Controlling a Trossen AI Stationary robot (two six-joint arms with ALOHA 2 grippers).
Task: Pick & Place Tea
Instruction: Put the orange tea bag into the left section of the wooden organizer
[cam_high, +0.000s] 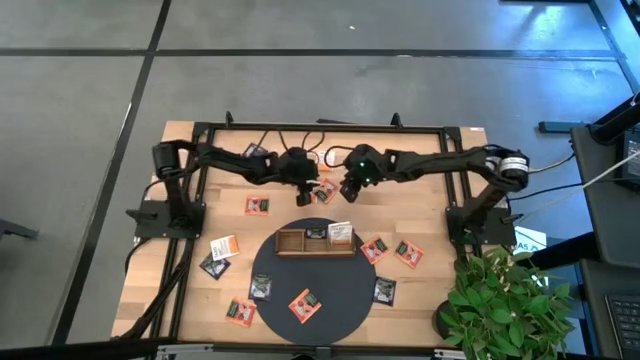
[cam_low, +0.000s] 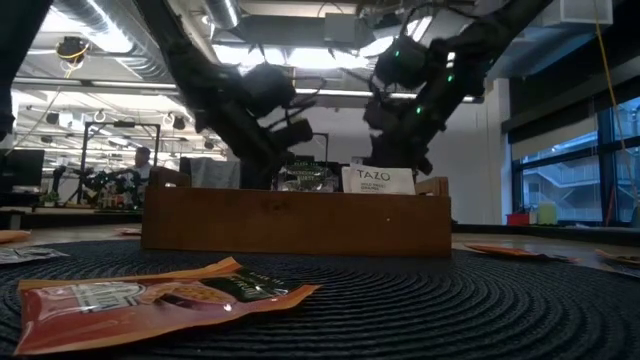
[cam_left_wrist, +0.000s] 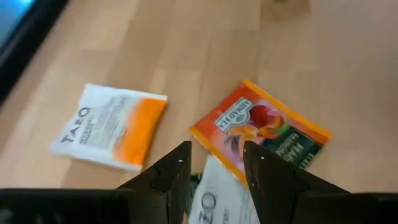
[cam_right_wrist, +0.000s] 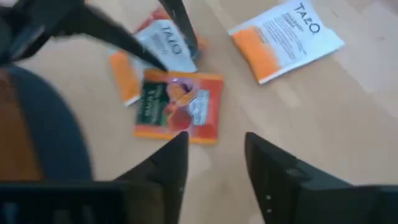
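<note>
Both grippers meet over the bare wood at the twelve o'clock side of the round dark mat (cam_high: 312, 283). The left gripper (cam_left_wrist: 214, 165) hangs part open and empty over a white Tazo sachet (cam_left_wrist: 217, 199), next to an orange-red sachet (cam_left_wrist: 261, 130) that lies flat on the wooden table (cam_high: 440, 290); a second white-and-orange Tazo sachet (cam_left_wrist: 111, 127) lies on the wood near it. The right gripper (cam_right_wrist: 214, 152) hangs close beside the left one, its jaws spread and holding nothing, right over an orange-red sachet (cam_right_wrist: 180, 106), with the left arm's fingers and the white sachet just beyond it. On the mat's twelve o'clock part sits the long wooden tray (cam_high: 292, 250); a white Tazo sachet (cam_low: 378, 180) stands upright in its right-hand compartment and a dark one (cam_low: 300, 175) in the middle. More sachets are scattered about: an orange-red one (cam_high: 304, 305) on the mat toward six o'clock, black ones at the mat's eight o'clock (cam_high: 261, 287) and four o'clock (cam_high: 384, 291) edges, orange-red ones at three o'clock (cam_high: 407, 253), and one at ten o'clock (cam_high: 257, 205).
</note>
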